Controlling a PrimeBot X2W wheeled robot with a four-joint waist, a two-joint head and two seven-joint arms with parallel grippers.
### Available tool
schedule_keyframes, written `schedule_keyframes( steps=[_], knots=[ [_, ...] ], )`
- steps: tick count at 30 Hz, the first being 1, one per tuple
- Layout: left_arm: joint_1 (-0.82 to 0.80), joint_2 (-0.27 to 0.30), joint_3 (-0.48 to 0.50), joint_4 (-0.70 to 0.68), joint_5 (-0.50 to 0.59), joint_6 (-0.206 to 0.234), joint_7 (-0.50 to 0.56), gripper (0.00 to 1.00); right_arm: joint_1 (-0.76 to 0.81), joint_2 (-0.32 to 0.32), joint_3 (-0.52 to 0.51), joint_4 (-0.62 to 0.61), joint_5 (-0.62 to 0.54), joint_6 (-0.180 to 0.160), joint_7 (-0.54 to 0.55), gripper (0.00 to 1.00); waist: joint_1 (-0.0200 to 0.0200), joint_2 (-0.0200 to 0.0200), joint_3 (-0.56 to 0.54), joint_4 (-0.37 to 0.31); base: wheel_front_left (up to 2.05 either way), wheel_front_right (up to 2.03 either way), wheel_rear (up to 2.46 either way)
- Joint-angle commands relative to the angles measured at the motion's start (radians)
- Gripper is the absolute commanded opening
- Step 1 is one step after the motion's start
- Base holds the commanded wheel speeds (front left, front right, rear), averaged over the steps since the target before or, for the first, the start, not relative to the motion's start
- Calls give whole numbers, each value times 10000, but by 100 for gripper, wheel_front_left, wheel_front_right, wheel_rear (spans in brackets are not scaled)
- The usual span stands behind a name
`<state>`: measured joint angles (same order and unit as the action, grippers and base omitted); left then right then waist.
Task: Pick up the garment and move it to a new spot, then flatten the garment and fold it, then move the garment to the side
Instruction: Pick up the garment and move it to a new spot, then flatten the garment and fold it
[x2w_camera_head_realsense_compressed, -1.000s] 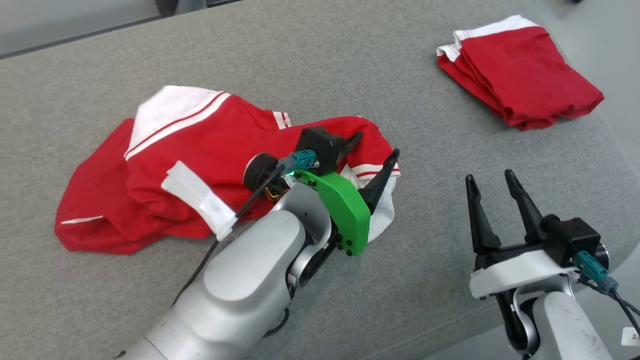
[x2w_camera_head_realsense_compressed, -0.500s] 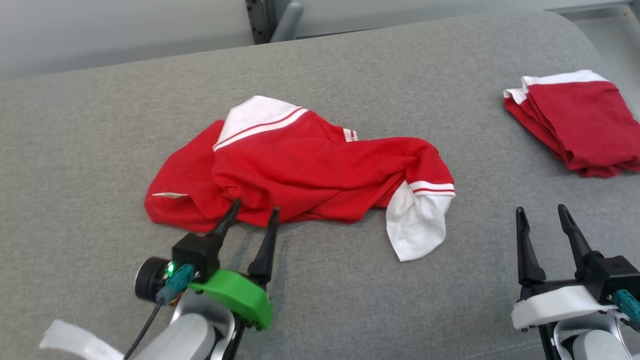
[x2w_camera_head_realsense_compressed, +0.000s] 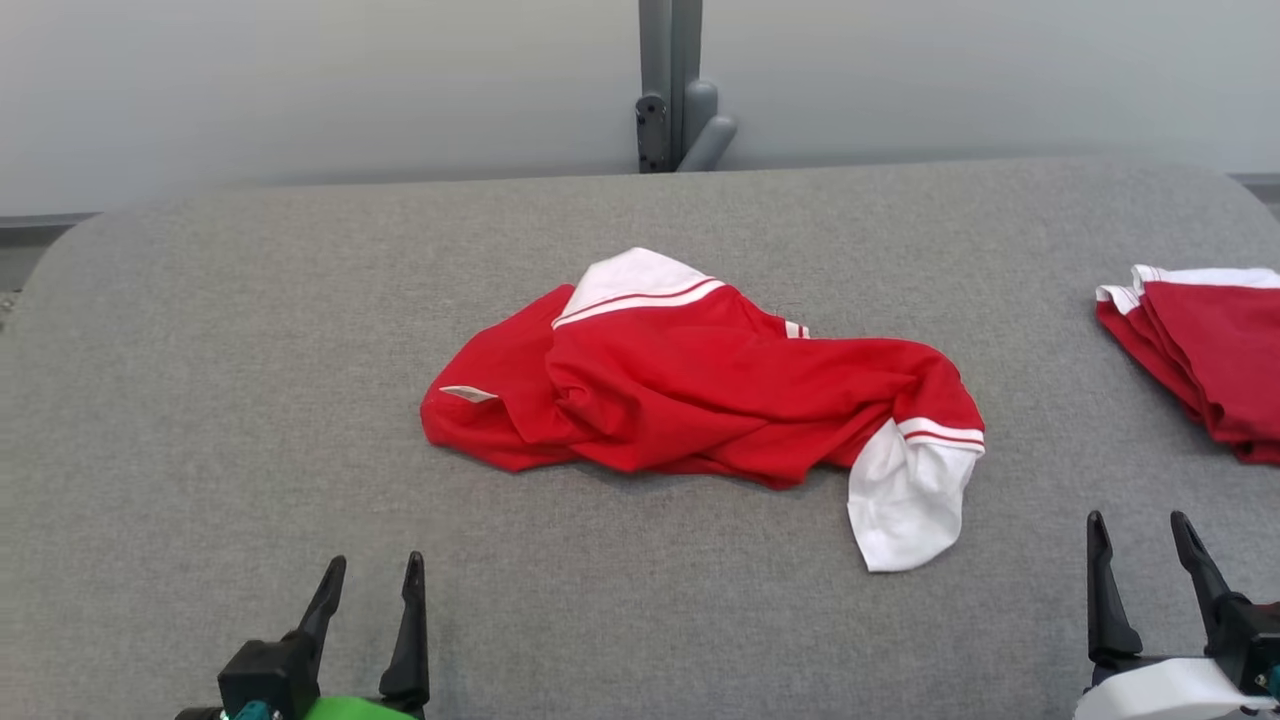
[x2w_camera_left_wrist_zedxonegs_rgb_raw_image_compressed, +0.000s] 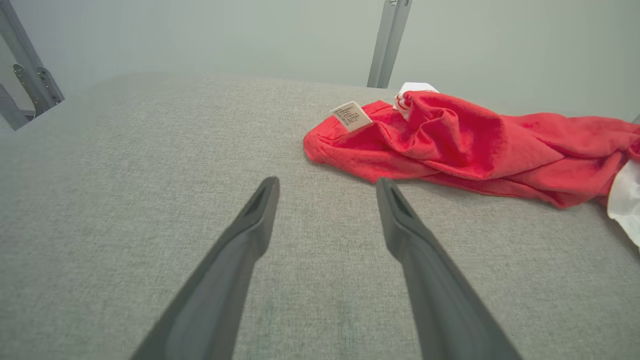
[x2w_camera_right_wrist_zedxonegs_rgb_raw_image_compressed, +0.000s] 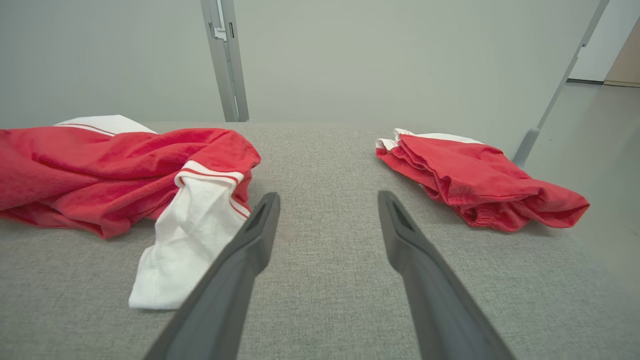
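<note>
The garment (x2w_camera_head_realsense_compressed: 700, 390) is a red shirt with white collar and white sleeve ends, lying crumpled in the middle of the grey padded table (x2w_camera_head_realsense_compressed: 250, 400). A white label shows at its left end (x2w_camera_left_wrist_zedxonegs_rgb_raw_image_compressed: 351, 115), and one white sleeve end (x2w_camera_right_wrist_zedxonegs_rgb_raw_image_compressed: 190, 240) trails toward me at its right. My left gripper (x2w_camera_head_realsense_compressed: 372, 578) stands open at the lower left, empty, short of the garment (x2w_camera_left_wrist_zedxonegs_rgb_raw_image_compressed: 475, 145). At the lower right my right gripper (x2w_camera_head_realsense_compressed: 1140, 535) is open and empty too, just right of the white sleeve.
A second red garment (x2w_camera_head_realsense_compressed: 1210, 350), folded, lies at the table's right edge (x2w_camera_right_wrist_zedxonegs_rgb_raw_image_compressed: 480, 180). A grey metal post (x2w_camera_head_realsense_compressed: 672, 85) stands behind the table against a pale wall. Bare grey table spreads to the left and in front.
The head camera has swung, so the whole picture shifted. My left arm has drawn back from over the garment to the lower left, open and empty. The garment lies as before.
</note>
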<state>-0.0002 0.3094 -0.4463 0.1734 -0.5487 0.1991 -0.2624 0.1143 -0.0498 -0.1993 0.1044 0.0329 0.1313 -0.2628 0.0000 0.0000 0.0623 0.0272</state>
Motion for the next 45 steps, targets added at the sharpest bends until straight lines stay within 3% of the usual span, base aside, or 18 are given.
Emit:
schedule_keyframes(
  steps=[1,10,17,22,29,41,43,44,45],
  knots=[
    [484,-208,525,-114,440,-325,-26,100,241,-34,-69,91,-63,-10,-27,100,0,0,-632,498,0,0,0],
    [1340,-1074,2197,-179,1648,-1508,-27,100,347,-29,-47,313,-48,-11,-27,100,0,0,-778,614,0,0,0],
    [1129,-1655,2984,90,2296,-2266,-28,100,180,-25,141,333,41,-11,-27,100,0,0,-654,501,0,0,0],
    [197,-1898,2667,717,2738,-2744,-16,100,-122,-24,290,183,69,-11,-27,100,0,0,-183,221,0,0,0],
    [-2712,-2086,2001,2549,3170,-2955,266,100,-946,-25,710,-26,151,-11,-27,100,0,0,1049,-613,0,0,0],
    [-4550,-1237,1358,4690,2871,-3249,1984,100,-1483,-22,954,124,641,-11,-27,100,0,0,1817,-1583,0,0,0],
    [-4668,-1133,1338,4825,2765,-3264,2173,10,-1528,-24,973,143,687,-11,-27,100,0,0,1860,-1631,0,0,0],
    [-4731,-1151,1297,4782,2622,-3278,2256,0,-1556,-23,988,147,700,-11,-27,100,0,0,1861,-1655,0,0,0],
    [-4729,-1182,1249,4680,2479,-3293,2374,0,-1564,-23,995,162,704,-11,-27,100,0,0,1850,-1672,0,0,0]
  ],
)
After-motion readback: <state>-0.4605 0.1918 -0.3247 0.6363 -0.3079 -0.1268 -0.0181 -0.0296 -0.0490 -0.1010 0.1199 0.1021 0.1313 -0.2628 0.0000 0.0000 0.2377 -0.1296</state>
